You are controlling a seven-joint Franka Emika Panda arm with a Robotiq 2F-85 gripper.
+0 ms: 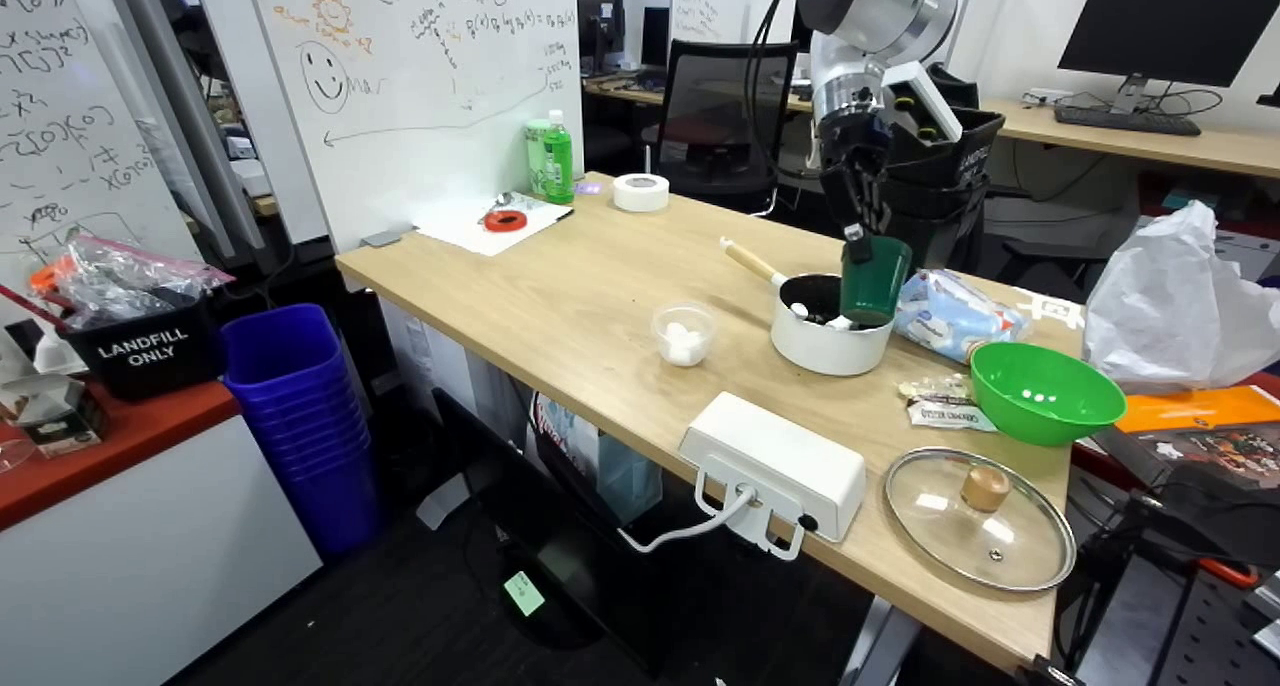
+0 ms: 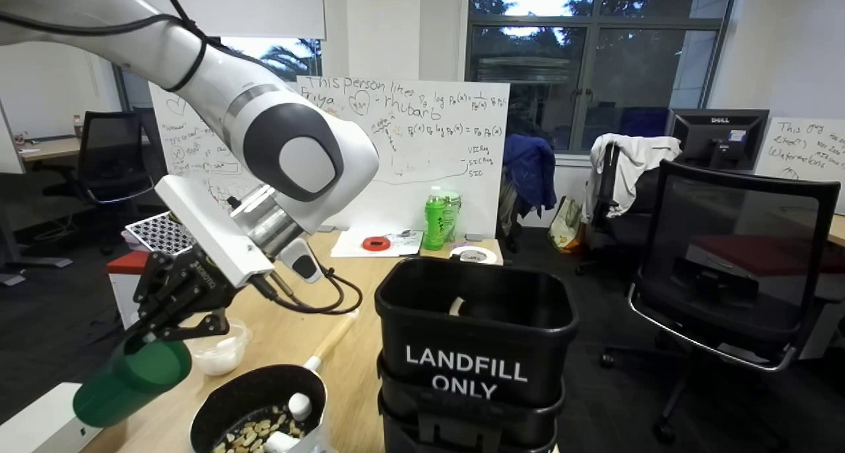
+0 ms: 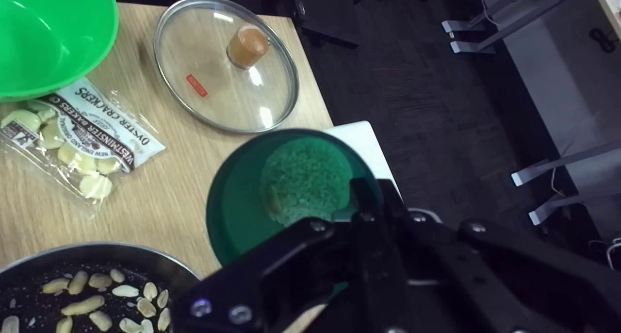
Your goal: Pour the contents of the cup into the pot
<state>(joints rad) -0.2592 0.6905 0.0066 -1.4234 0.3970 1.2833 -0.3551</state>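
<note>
Wrist view: the pincer (image 3: 372, 197) is clamped on the cup's wall at the rim, one finger inside, one outside, jaws brought together to about the wall's thickness. Dark green cup (image 3: 286, 202) is held clear of the desk (image 1: 570, 276), just beside the pot (image 3: 121, 255). Fine pale grains (image 3: 310, 177) are seen inside the cup, at its base. In an exterior view the cup (image 2: 125, 387) is seen leaned over, pinched end nearer the pot; whether its rim overlaps the pot's mouth can't be told.

Pot is set upright on the desk. Pale nuts (image 3: 83, 305) are scattered over its dark inside; white lumps (image 2: 300, 406) are seen with them in an exterior view. Wooden handle (image 1: 752, 262) is pointed toward the desk's far end in both exterior views.

Cracker packet (image 3: 92, 134) is laid flat near the pot, one end masked by the bright green bowl (image 3: 77, 37) in the wrist view. Glass lid (image 3: 208, 61) is laid knob up by the desk edge, apart from the bowl. White box (image 3: 366, 143) is partly masked by the cup.

In an exterior view, a clear tub (image 1: 708, 328) with white pieces (image 1: 683, 344) is seen near the pot; a blue-and-white pack (image 1: 950, 316) is seen on the pot's opposite side. Farther off: white tape roll (image 1: 641, 193), red roll (image 1: 505, 220) set on paper (image 1: 460, 228), green bottle (image 1: 558, 161). Desk end is backed by a whiteboard (image 1: 440, 166), written on in marker.
</note>
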